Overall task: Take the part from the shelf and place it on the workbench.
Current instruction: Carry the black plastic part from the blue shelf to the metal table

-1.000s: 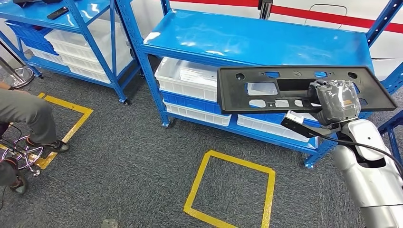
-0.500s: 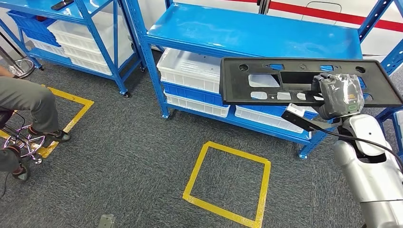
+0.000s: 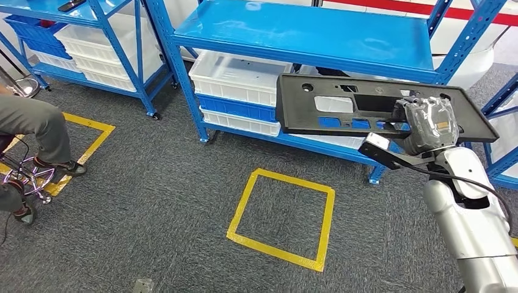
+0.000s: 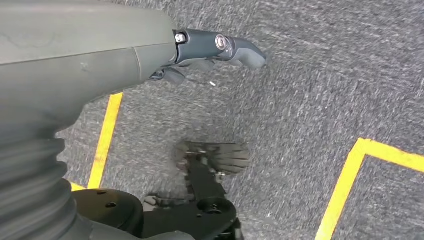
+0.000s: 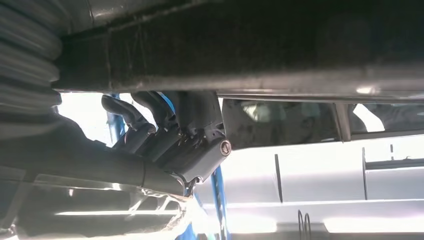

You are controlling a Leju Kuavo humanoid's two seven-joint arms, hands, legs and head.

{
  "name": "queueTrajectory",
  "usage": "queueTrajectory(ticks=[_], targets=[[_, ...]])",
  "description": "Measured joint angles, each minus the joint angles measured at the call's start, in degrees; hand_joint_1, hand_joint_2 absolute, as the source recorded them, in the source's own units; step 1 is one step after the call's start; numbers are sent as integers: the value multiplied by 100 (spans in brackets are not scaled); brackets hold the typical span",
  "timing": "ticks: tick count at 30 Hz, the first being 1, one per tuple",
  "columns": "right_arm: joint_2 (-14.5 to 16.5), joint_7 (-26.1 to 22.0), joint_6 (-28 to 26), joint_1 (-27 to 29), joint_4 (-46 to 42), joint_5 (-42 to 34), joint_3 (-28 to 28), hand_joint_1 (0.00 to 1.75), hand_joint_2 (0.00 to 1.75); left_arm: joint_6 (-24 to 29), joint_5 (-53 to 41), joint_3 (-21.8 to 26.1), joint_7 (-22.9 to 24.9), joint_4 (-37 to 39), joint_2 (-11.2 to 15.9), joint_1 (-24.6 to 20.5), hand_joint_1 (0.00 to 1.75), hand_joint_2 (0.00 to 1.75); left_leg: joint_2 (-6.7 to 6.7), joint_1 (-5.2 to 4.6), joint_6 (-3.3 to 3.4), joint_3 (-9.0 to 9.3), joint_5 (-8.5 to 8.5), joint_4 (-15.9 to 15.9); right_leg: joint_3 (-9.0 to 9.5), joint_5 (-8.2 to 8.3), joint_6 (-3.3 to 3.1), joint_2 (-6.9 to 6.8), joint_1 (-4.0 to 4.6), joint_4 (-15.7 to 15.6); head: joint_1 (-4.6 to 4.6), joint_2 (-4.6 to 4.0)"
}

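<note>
Shelf slides left as we turn, our right hand gripping the black part, grey carpet with yellow tape square below, left hand unclear

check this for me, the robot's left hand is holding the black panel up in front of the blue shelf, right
Not quite: the right hand holds the black panel, not the left. The head view shows the arm coming in from the right and gripping the panel in front of the blue shelf. The left hand hangs over the carpet with nothing in it, as the left wrist view shows.
</note>
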Motion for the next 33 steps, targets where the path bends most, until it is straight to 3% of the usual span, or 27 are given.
queueTrajectory(ticks=[1,2,3,6,7,8,10,12,13,15,16,17,18,20,21,23,25,26,28,30,31,32,33], targets=[[-1,17,-27,6,-6,130,2,175,175,-9,2,0,-2,1,0,1,0,175,0,5,-13,-54,-149,333,-56,45,-5,-17,11,4,-3,0],[-2,31,-46,14,-8,216,4,175,175,-10,3,0,2,2,0,1,0,175,1,8,-12,-42,-189,532,-105,82,-1,-38,23,7,-2,0],[-3,37,-59,22,-11,261,5,175,175,-10,3,0,7,3,0,1,0,175,3,8,3,76,-145,520,-149,117,5,-61,33,9,-4,0],[-11,39,-73,31,-58,307,2,175,175,-8,-4,0,21,2,3,-17,0,175,146,-33,110,899,18,-502,-202,196,58,-150,50,-9,1,0],[-17,39,-79,27,-78,309,0,175,175,-5,-7,0,25,2,6,-29,0,175,212,-67,153,1079,32,-765,-191,217,83,-193,45,-30,3,0],[-21,39,-87,23,-93,311,-1,175,175,1,-12,0,29,1,8,-41,0,175,260,-104,186,1152,20,-896,-175,237,108,-240,39,-50,-7,0],[-19,39,-98,18,-102,317,1,175,175,27,-19,1,51,1,17,-52,0,175,224,-154,256,1146,93,-959,-151,277,171,-336,39,-107,-29,0],[-15,37,-100,6,-103,323,3,175,175,52,-22,2,75,1,17,-52,0,175,144,-149,310,1165,205,-1100,-206,222,196,-283,68,-35,-30,0],[-19,35,-100,-2,-103,325,4,175,175,56,-24,2,81,1,14,-52,0,175,96,-142,340,1170,270,-1164,-283,113,172,-202,84,130,-22,0],[-29,32,-99,-6,-91,331,7,175,175,54,-25,3,96,2,7,-53,0,175,-8,-150,381,1113,344,-1191,-573,-245,83,-49,94,802,-10,0],[-31,29,-95,2,-79,334,10,175,175,51,-24,3,105,3,7,-52,0,175,-72,-163,388,1073,370,-1187,-721,-388,68,-20,100,1148,-4,0],[-27,26,-89,10,-65,338,17,175,175,48,-22,4,111,4,7,-50,0,175,-142,-174,389,1035,398,-1181,-810,-460,78,-3,112,1362,-3,0],[-20,23,-84,12,-53,342,25,175,175,45,-19,6,116,5,6,-47,0,175,-211,-180,382,1000,423,-1173,-785,-429,111,10,125,1346,-4,0],[-3,16,-77,-5,-36,350,46,175,175,43,-9,14,118,6,4,-43,0,175,-356,-186,357,936,460,-1126,-406,-164,191,103,139,673,-3,0],[8,11,-77,-25,-28,352,57,175,175,43,-2,23,118,6,3,-43,0,175,-420,-199,337,896,470,-1088,-207,-50,197,176,149,309,-3,0],[34,-11,-79,-74,-13,356,86,175,175,47,22,55,117,6,3,-39,0,175,-523,-218,300,808,493,-1010,-13,60,140,267,169,-75,-9,0],[78,-31,-86,-105,4,360,116,175,175,49,45,86,114,6,8,-15,0,175,-607,-219,261,735,536,-985,-27,94,59,204,181,-81,-11,0],[109,-37,-96,-116,13,360,131,175,175,50,54,97,111,7,19,5,0,175,-604,-218,240,708,537,-970,-33,114,30,155,167,-83,-8,0],[175,-47,-129,-127,21,352,161,175,175,50,61,109,100,8,34,32,0,175,-431,-206,163,582,360,-716,-39,150,-42,53,122,-94,-44,0],[220,-53,-155,-127,27,341,185,175,175,49,64,113,90,8,37,36,0,175,-178,-151,59,277,-28,-25,-52,166,-83,-58,122,-95,-89,0],[236,-54,-159,-125,32,338,194,175,175,48,64,115,88,9,36,38,0,175,-112,-107,14,101,-195,367,-60,168,-87,-119,125,-95,-91,0],[251,-54,-162,-120,38,337,204,175,175,48,64,120,87,9,35,44,0,175,-76,-62,-21,-13,-282,634,-67,170,-89,-186,125,-94,-92,0],[266,-55,-162,-115,44,336,215,175,175,47,64,127,87,10,34,49,0,175,-53,-25,-46,-20,-267,688,-70,170,-88,-251,123,-94,-93,0]])
